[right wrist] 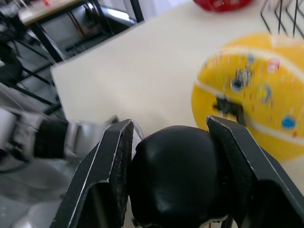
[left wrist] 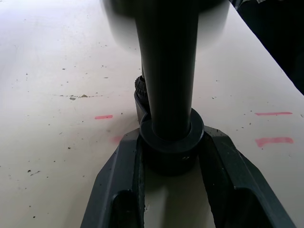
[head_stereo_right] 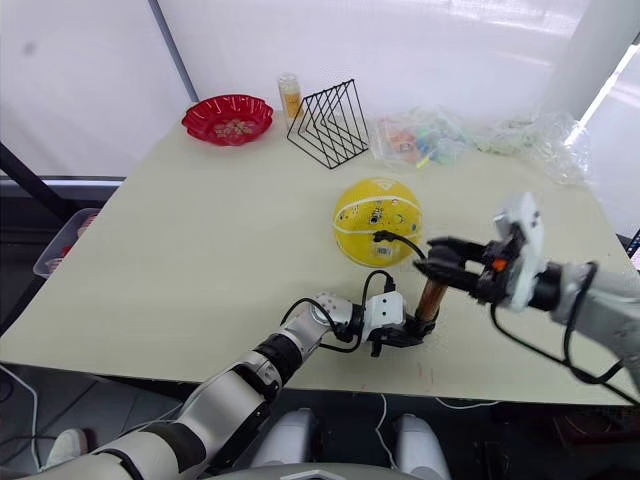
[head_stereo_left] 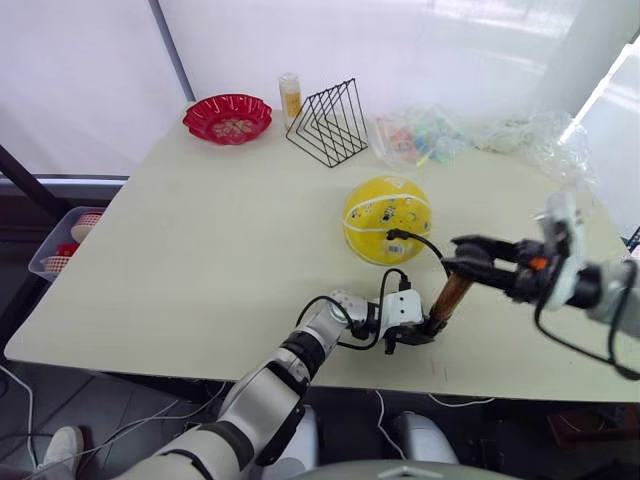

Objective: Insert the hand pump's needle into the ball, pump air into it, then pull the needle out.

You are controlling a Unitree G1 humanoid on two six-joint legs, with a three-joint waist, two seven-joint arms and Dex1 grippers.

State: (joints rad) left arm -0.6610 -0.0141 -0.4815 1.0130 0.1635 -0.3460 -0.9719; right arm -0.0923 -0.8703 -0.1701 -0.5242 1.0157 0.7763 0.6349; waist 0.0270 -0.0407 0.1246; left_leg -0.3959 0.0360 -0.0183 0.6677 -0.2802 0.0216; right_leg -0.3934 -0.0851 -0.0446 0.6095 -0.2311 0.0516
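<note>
The yellow ball (head_stereo_left: pixel 387 219) rests on the table right of centre. The hand pump (head_stereo_left: pixel 450 297) stands tilted in front of it, its orange-gold barrel rising to the right. My left gripper (head_stereo_left: pixel 412 335) is shut on the pump's black base cap (left wrist: pixel 171 142). My right gripper (head_stereo_left: pixel 462 262) is shut on the pump's black handle (right wrist: pixel 175 175) at the top. The thin black hose (head_stereo_left: pixel 425 243) loops from the pump to the ball, where the needle's black connector (right wrist: pixel 227 106) sits against the ball's skin. The pin itself is hidden.
A red scalloped bowl (head_stereo_left: pixel 228 118), a small bottle (head_stereo_left: pixel 290 98) and a black wire rack (head_stereo_left: pixel 328 124) stand along the far edge. Clear plastic bags (head_stereo_left: pixel 420 138) lie at the back right. The table's near edge (head_stereo_left: pixel 300 375) runs just under my left gripper.
</note>
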